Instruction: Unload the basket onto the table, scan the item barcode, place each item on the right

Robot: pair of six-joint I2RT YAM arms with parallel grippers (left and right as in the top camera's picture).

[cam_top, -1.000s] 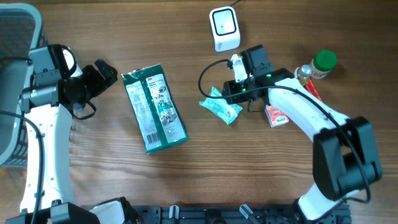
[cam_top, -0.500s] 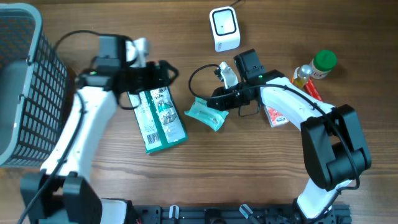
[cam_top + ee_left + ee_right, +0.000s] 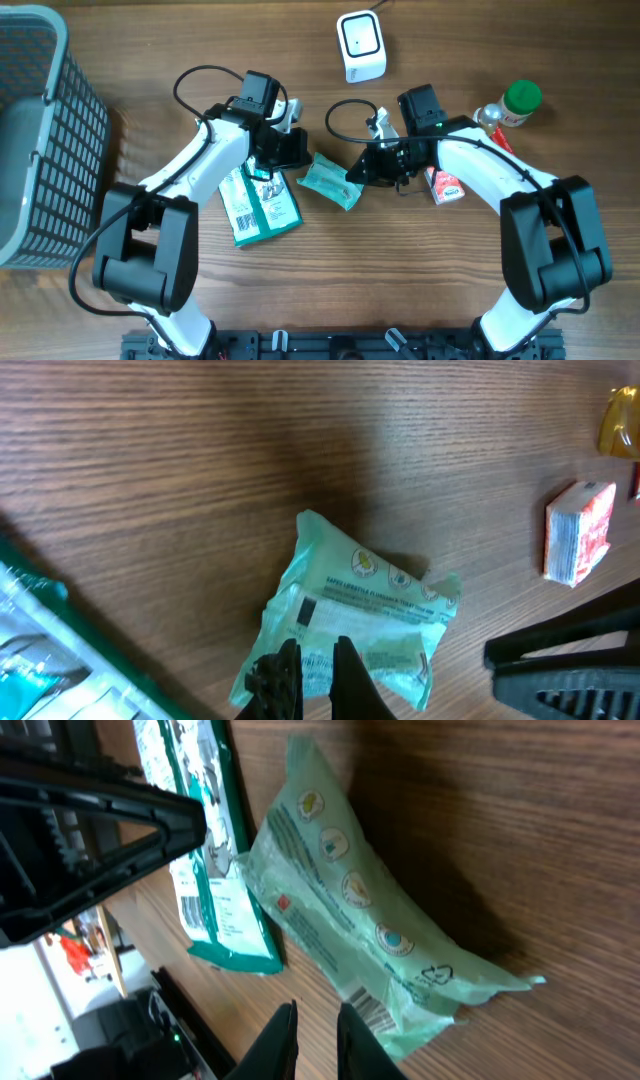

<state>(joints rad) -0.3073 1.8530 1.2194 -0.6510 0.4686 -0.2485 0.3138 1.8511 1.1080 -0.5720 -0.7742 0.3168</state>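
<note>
Listing from the near edge: large green packet (image 3: 262, 205), flat. Teal pouch (image 3: 330, 180), the item, flat at the table's centre between both claws. Left gripper (image 3: 318, 660): fingers together at the pouch's edge. Right gripper (image 3: 315, 1020): fingers nearly meeting; whether they pinch anything, cannot tell. Scanner (image 3: 361, 45): far edge, well apart. Risk: two opposing pulls could crumple the pouch and crease its barcode.

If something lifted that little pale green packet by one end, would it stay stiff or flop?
Probably flop: the pale green packet is wrinkled film with crimped ends. It looks thin, so likely light. Pushed, its flat shape should slide on the wood table, not roll.
</note>
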